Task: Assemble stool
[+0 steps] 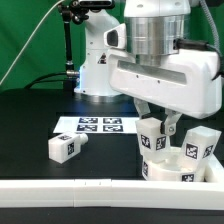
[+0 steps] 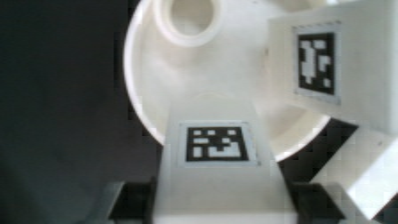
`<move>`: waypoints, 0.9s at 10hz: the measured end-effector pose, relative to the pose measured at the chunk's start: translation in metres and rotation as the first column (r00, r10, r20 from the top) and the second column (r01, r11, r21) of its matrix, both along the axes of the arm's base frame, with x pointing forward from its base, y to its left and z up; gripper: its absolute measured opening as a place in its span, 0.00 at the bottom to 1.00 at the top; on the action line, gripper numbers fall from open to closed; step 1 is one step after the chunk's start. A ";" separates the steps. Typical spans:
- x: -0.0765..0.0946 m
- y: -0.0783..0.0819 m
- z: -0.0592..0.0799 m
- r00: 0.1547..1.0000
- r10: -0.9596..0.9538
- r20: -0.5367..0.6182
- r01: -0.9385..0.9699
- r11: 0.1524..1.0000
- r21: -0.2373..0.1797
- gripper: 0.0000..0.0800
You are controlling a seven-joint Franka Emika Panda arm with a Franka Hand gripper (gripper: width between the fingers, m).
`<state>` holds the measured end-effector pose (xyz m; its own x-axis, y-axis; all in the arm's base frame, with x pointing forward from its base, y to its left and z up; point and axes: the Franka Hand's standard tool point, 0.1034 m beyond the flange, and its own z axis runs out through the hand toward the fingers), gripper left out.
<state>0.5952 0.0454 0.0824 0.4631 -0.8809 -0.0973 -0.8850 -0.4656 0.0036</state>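
Your end effector pinches one leg upright over the round seat; you see a second leg standing at the seat's edge, a third leg lying apart on the counter toward the exterior view's left, the marker board beyond.

1. On the table, toward the exterior view's right, just behind the rail along the front edge: seat.
2. Between the gripper fingers, upright over the seat's left rim: held leg.
3. Upright at the seat's right rim: second leg.
4. On the table, well apart to the left: third leg.
5. Flat on the table, behind and between third leg and seat: marker board.
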 end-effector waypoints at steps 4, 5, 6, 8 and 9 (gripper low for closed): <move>0.000 0.000 0.000 0.961 -0.276 -0.023 0.276 0.961 0.000 0.42; 0.001 0.000 -0.001 0.928 -0.372 -0.031 0.373 0.928 -0.003 0.42; 0.001 0.001 -0.001 0.895 -0.444 -0.038 0.445 0.896 -0.006 0.42; 0.002 0.002 0.000 0.819 -0.572 -0.051 0.572 0.820 -0.010 0.42; 0.002 0.001 -0.001 0.760 -0.647 -0.062 0.648 0.762 -0.010 0.42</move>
